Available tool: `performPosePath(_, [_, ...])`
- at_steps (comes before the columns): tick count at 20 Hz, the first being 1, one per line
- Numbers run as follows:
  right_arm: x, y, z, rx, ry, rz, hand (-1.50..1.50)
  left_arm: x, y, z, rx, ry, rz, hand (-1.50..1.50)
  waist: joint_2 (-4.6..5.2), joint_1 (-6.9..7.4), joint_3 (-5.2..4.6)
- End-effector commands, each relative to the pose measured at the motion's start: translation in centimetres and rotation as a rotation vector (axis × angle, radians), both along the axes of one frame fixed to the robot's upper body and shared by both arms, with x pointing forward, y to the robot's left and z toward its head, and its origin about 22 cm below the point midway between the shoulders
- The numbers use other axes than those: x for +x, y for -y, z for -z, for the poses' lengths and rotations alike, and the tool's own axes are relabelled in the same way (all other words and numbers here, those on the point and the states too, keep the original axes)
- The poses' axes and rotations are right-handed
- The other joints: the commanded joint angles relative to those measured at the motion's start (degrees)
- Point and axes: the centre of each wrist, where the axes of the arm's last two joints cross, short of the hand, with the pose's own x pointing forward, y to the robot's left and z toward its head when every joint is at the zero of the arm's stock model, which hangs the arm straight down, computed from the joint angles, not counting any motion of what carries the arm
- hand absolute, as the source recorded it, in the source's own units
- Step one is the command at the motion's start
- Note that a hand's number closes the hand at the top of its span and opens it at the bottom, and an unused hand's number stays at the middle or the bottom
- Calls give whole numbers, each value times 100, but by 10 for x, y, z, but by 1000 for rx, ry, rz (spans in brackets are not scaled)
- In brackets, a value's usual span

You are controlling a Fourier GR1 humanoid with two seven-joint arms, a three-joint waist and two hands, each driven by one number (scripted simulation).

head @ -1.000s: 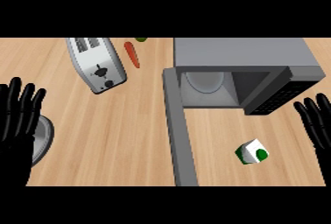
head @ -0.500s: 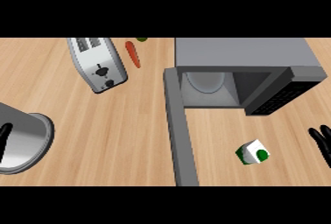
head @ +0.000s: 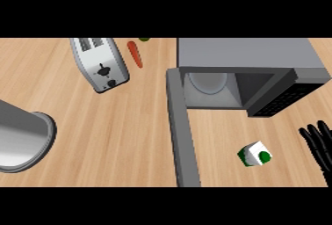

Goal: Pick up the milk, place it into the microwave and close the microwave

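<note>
I am logging the milk, a small green and white carton, sitting on the bench just in front of the microwave, to the right of its open door. My right hand is showing at the view's right edge, right of the milk and apart from it, fingers straight and spread. A round grey canister is showing far left of the microwave, my left hand out of view. A toaster and carrot are lying left of the microwave.

Bare counter btwn milk & microwave mouth; open door walls its left side.
</note>
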Motion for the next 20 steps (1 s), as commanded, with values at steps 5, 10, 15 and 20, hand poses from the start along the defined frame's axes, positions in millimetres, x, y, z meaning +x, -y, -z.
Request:
performPosePath(5, [14, 22, 45, -44, -78, 137, -150, -40, 1, -11, -63, 92, 63, -150, -9, 88, 2])
performPosePath(10, [14, 39, 84, -97, -128, 162, -150, -36, -7, -20, -47, 102, 66, -150, 3, 43, 9])
performPosePath(15, [17, 45, 126, -107, -165, 192, -150, -41, -4, -15, -59, 92, 51, -150, 10, 39, 11])
performPosePath(20, [18, 40, 171, -143, -198, 180, -150, -51, -4, -9, -57, 108, 68, -150, 8, 123, 16])
